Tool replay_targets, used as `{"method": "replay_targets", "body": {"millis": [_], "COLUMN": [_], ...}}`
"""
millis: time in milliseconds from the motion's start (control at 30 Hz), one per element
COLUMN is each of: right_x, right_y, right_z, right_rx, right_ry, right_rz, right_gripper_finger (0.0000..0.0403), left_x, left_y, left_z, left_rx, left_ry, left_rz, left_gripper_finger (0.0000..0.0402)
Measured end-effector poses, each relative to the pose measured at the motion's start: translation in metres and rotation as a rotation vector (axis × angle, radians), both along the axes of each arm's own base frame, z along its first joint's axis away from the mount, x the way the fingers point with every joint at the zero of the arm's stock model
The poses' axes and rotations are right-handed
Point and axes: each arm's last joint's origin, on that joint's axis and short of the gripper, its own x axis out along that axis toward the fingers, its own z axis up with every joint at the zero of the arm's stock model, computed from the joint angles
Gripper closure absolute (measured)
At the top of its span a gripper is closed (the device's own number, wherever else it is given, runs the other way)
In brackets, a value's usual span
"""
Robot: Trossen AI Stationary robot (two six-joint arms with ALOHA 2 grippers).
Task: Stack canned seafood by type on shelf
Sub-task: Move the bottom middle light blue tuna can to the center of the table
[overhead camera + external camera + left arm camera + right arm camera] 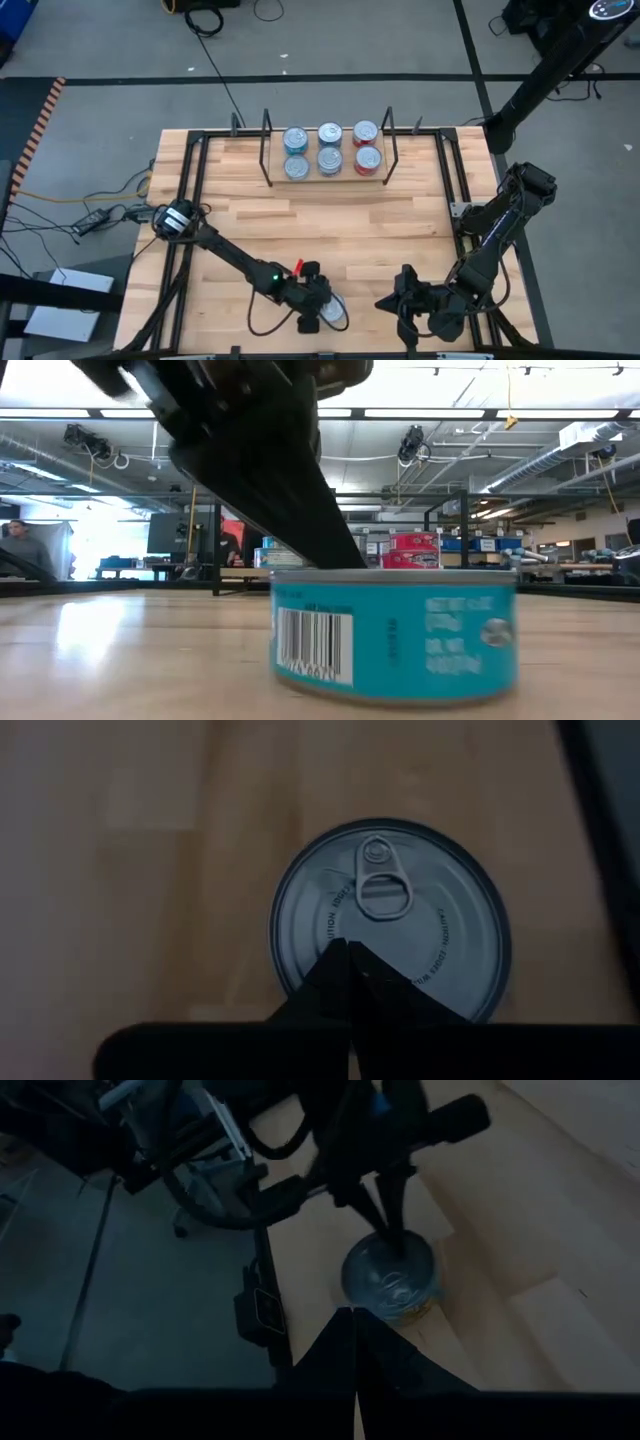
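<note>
One tin of canned seafood (334, 314), blue-labelled with a silver pull-tab lid (390, 915), stands upright on the tabletop near its near edge. My left gripper (347, 948) is shut, its tips down on that lid. My right gripper (385, 300) is shut and holds nothing, hanging just right of the tin and pointing toward it (390, 1280). The shelf (328, 178), a light board between black wire uprights, stands at the far middle. It carries several tins, the left and middle ones blue (296, 139) and two red ones (366, 132) at its right end. My left gripper's shut fingertips (393, 1238) rest on the tin's lid (335, 925), on the half away from the pull-tab's ring. The fingers slant down onto it from the table's left. The tin stands flat on the table (395, 635).
Black frame rails (190, 200) run along the tabletop's left and right sides and its far edge. A bare stretch of wood (330, 230) lies between the shelf and the tin. A person sits far off in the room (22, 545).
</note>
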Motion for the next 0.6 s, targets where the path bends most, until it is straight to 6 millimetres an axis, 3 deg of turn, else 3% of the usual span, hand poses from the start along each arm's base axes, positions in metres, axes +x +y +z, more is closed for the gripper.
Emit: {"method": "replay_targets", "body": {"millis": [333,600], "right_x": [0.001,0.011], "right_y": [-0.002,-0.014], "right_z": [0.0,-0.002], "right_rx": [-0.009,-0.035], "right_ry": [0.001,0.023], "right_rz": [-0.011,-0.06], "right_gripper_finger": [0.0397,0.0397], "left_x": [0.012,0.023], "left_y": [0.035,0.067], "left_z": [-0.002,-0.003], "left_rx": [0.077,0.144], "left_ry": [0.042,0.067], "left_rz": [0.056,0.065], "left_gripper_finger": [0.0401,0.0401]}}
